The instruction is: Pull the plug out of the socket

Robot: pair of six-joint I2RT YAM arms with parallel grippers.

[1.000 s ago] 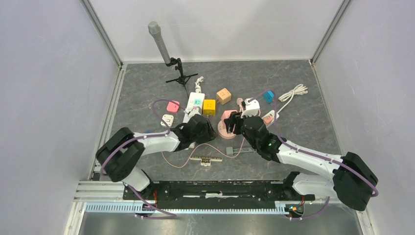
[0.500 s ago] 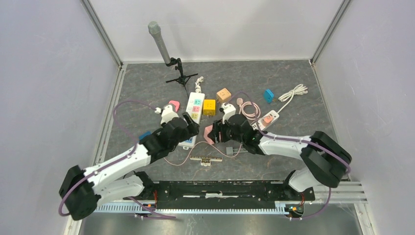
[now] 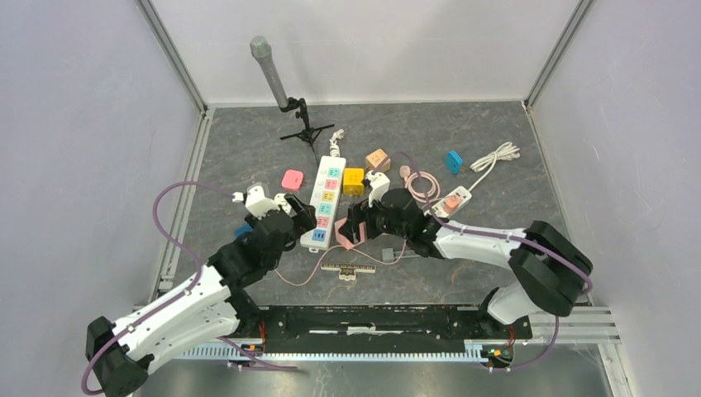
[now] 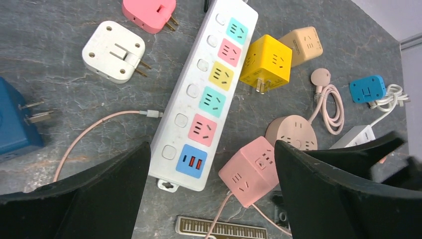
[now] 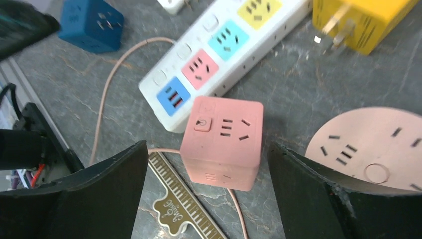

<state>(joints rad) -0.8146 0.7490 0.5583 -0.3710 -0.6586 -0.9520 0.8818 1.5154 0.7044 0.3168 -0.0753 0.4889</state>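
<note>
A pink cube socket [image 5: 224,142] with a pink cord under it stands on the table between the fingers of my right gripper [image 5: 208,144], which is open with a gap on each side. Its visible faces hold no plug. The same pink cube socket [image 4: 254,169] shows in the left wrist view, beside the long white power strip [image 4: 209,84], whose outlets are all bare. My left gripper [image 4: 211,144] hangs open and empty above the strip's near end. A white square plug [image 4: 113,58] lies loose left of the strip, prongs showing.
Around the strip lie a pink plug [image 4: 149,12], a yellow cube [image 4: 266,62], a tan cube [image 4: 301,46] and a blue cube [image 4: 15,124]. A round pink socket [image 5: 370,149] sits right of the cube, and a gold ruler tag [image 5: 179,206] lies under it. A microphone stand [image 3: 285,99] rises at the back.
The right gripper carried the pink cube leftward, then opened around it. The left arm drew back to the left and rose, and its gripper opened wide.
</note>
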